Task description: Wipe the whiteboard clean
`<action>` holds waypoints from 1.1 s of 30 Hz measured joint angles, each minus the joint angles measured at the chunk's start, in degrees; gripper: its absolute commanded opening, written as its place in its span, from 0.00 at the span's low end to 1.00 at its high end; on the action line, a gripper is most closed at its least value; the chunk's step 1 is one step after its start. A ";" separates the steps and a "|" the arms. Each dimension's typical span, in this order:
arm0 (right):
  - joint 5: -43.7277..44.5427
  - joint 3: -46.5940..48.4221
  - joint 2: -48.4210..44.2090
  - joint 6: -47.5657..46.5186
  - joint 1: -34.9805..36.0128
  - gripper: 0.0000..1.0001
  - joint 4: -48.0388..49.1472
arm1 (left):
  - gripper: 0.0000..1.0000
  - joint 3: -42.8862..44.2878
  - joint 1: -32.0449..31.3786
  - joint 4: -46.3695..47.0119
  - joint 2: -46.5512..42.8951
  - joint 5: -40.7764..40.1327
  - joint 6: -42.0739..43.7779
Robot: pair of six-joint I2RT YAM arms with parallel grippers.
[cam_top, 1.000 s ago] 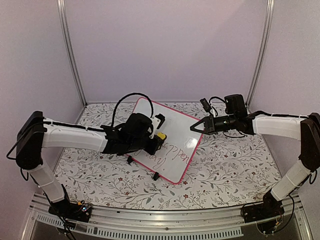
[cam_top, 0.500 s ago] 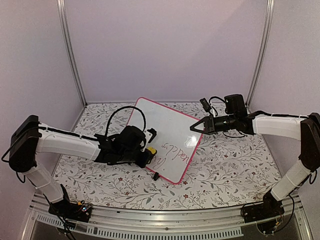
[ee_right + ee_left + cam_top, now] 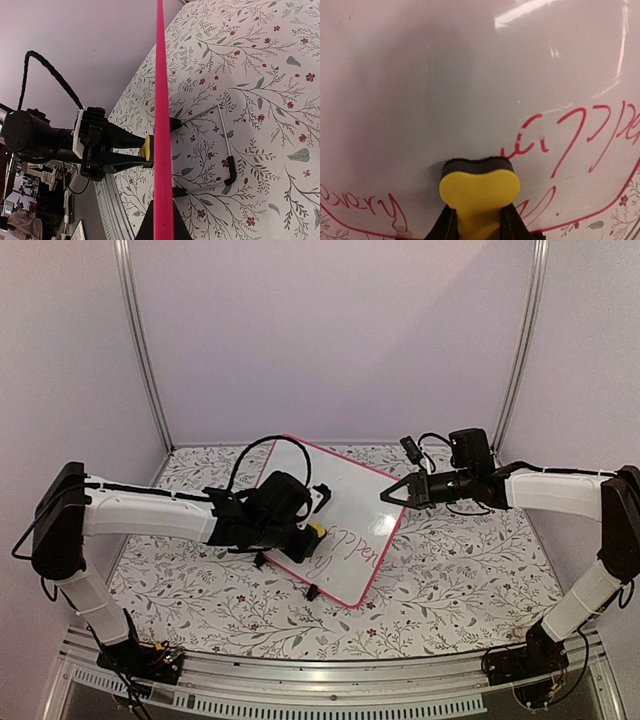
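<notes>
**While the right arm pinches the frame, the left presses an eraser to the board**

Where the two arms meet at mid-table, the board [image 3: 350,502] stands tilted on the flowered table [image 3: 450,575], one corner toward the back wall and its face toward the left arm. The right gripper [image 3: 388,494] has its fingers closed tight on the pink frame [image 3: 161,100] at the board's right corner; in the right wrist view the frame runs edge-on straight up from between those fingers [image 3: 145,227]. The left gripper [image 3: 310,532] has its fingers narrowed onto the stem of a yellow eraser [image 3: 479,187], whose dark pad lies flat against the white surface. Red writing [image 3: 570,135] sits just right of the eraser, and more runs along the near edge at lower left. Above the eraser the surface is bare and glossy. Two black feet [image 3: 312,592] show on the board's near-left edge.
</notes>
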 measured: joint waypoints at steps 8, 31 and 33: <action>-0.02 -0.07 0.00 0.00 0.00 0.00 0.04 | 0.00 8.61 -0.24 2.03 3.67 1.53 2.64; -0.48 -0.28 0.44 0.17 -0.20 0.00 0.90 | 0.00 -3.85 -3.96 15.10 1.29 2.27 -3.34; -0.48 -0.28 0.44 0.15 -0.20 0.00 0.90 | 0.00 -3.91 -3.96 15.28 1.29 2.25 -3.52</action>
